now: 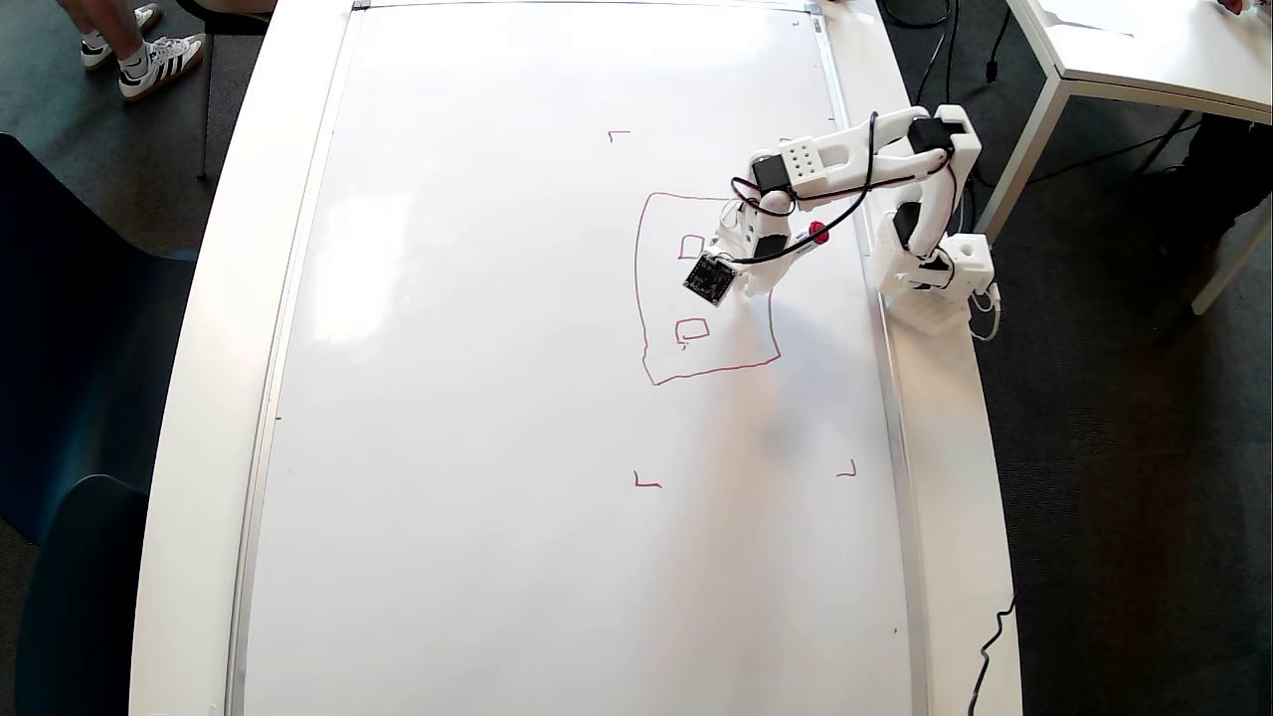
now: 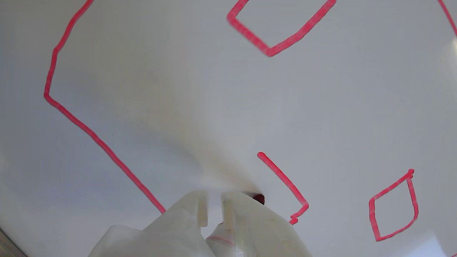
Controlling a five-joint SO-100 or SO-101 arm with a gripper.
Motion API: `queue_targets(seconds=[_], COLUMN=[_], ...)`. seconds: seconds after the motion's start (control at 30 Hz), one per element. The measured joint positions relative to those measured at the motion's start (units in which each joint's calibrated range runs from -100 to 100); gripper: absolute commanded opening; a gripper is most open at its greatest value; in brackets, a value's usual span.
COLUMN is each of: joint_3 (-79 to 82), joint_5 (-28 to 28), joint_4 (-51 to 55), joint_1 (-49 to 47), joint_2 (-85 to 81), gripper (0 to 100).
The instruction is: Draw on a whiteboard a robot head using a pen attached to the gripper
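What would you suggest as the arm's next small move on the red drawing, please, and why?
Probably carry on the short red stroke beside the pen tip, turning it into a closed box. In the wrist view two small red squares are already closed inside the wobbly red outline, while this stroke is only an open hook. The white plastic claw holds the pen at the glossy white board.

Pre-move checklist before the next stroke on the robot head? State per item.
1. Pen seated in the gripper: ok, fingers close around it in the wrist view.
2. Tip touching the whiteboard: cannot tell, hidden behind the fingers.
3. Robot head outline closed: cannot tell, the arm covers its upper right in the overhead view.
4. Two small squares drawn inside: ok.
5. Started stroke near the tip: not ok, left open.
6. Drawing within the red corner marks: ok.
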Motion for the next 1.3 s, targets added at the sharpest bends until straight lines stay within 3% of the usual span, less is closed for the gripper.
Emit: queue_targets(seconds=[0.5, 0.87, 1.3], joint_3=[-2.8, -2.1, -2.2], joint_5=[0.0, 0.1, 3.4], joint_4=[-2.5, -1.5, -6.2], joint_1=[-0.6, -1.8, -1.4], joint_2=[1.8, -6.7, -11.2], gripper=[1, 1, 1])
